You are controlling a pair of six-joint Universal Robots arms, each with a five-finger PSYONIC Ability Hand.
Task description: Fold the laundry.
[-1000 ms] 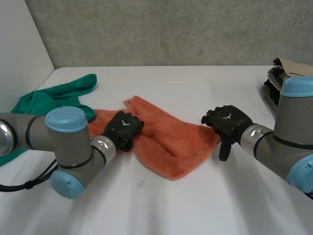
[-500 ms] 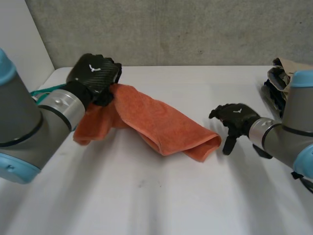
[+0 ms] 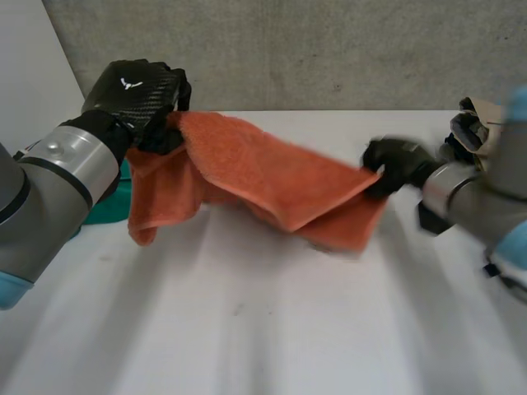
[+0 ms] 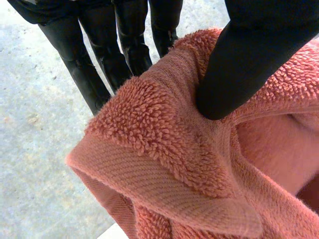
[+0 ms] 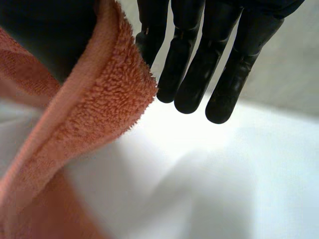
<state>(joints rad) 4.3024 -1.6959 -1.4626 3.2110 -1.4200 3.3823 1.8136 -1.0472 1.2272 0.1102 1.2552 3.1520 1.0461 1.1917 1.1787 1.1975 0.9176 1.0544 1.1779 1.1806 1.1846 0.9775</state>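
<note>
Over the white table (image 3: pixel 247 329), an orange towel (image 3: pixel 263 177) hangs in the air, held at both ends. It is stretched like a line from one hand to the other. Its long way runs across the robot, from the left side to the right side. The left end is up high and the right end is lower, so the towel slopes down. It is not flat. It is doubled over, and a loose flap hangs down below the left end.

A green cloth (image 3: pixel 103 210) lies on the table behind the left arm. A small pile of folded things (image 3: pixel 473 123) sits at the far right of the table.

At the towel's high end is the left hand (image 3: pixel 136 90). Its fingers (image 4: pixel 124 45) are straight and lie behind the towel, and its thumb (image 4: pixel 249 59) presses the fluffy edge against them. That is a pinch.

At the low end, the right hand (image 3: pixel 395 160) has a corner. Its fingers (image 5: pixel 194 64) are straight and close together, with the towel's edge beside them. The thumb (image 5: pixel 45 35) seems to press that edge, so this looks like a pinch too.

The next move most likely turns on this: the table is right under the towel, and each hand has one end. To lay it flat, I think both hands must come down evenly.
</note>
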